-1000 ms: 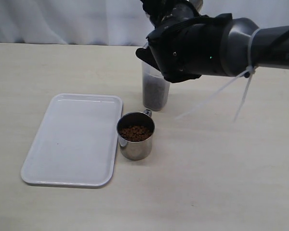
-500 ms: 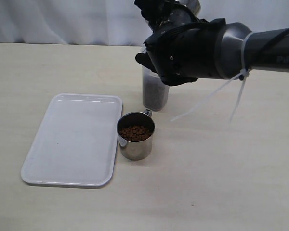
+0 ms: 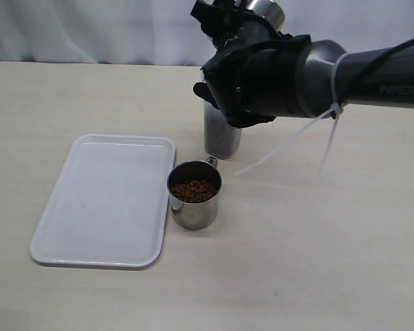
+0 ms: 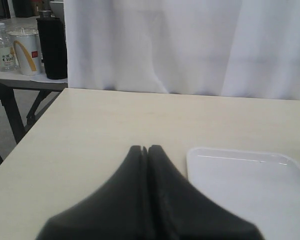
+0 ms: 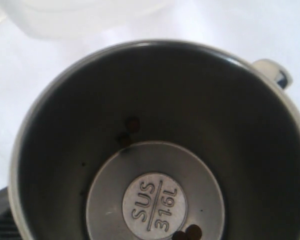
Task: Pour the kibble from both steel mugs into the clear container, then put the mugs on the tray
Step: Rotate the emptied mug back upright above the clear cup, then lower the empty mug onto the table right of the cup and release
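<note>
Pellets of small round dark-brown kibble (image 3: 193, 189) are filling the second short, shiny stainless-steel mug (image 3: 193, 212), which is standing upright on the pale table (image 3: 317, 262). It is sitting just beside the right rim of the flat white rectangular plastic tray (image 3: 103, 200) and near the foot of the tall translucent plastic tumbler (image 3: 221, 134). My right gripper (image 3: 234, 17) is pinching the first steel mug (image 5: 160, 90), tipped, above the tumbler's rim. I am looking straight into its bore in the right wrist view, and only a few stray pellets (image 5: 132, 125) are clinging inside, while the tumbler is holding a dark column of kibble. So I am judging this pour as nearly finished.

The full mug is lying below my right gripper and toward the tray, its loop handle (image 3: 210, 162) pointing back at the tumbler. My left gripper (image 4: 148, 150) is hanging over the table with its fingers pressed together, holding nothing, the tray's corner near it. The full mug is not showing in its view. I am reckoning the right arm the nearer one, though it is burdened.
</note>
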### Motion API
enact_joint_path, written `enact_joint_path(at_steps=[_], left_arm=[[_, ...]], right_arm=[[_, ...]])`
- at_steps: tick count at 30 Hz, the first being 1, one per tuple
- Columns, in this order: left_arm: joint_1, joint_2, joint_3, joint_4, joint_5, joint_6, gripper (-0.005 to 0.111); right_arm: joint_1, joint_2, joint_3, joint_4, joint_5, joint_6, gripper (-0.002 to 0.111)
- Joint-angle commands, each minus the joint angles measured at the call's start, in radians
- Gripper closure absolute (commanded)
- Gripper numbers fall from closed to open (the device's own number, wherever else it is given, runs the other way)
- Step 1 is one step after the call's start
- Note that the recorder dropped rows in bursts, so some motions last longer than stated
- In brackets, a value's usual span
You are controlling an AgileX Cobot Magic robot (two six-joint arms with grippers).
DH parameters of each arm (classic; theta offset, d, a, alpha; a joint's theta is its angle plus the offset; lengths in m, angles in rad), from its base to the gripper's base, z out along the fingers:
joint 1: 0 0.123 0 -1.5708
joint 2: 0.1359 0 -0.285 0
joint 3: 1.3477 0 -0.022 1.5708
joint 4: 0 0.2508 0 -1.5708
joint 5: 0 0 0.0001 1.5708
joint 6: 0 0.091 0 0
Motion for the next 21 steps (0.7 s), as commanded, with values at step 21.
enact_joint_path(at_steps=[21], left_arm=[[0.000,-0.003,0.003,0.001,-0.010,-0.003,0.107]], right_arm=[[-0.123,-0.315,-0.076,0.865,-0.169,0.172,0.104]])
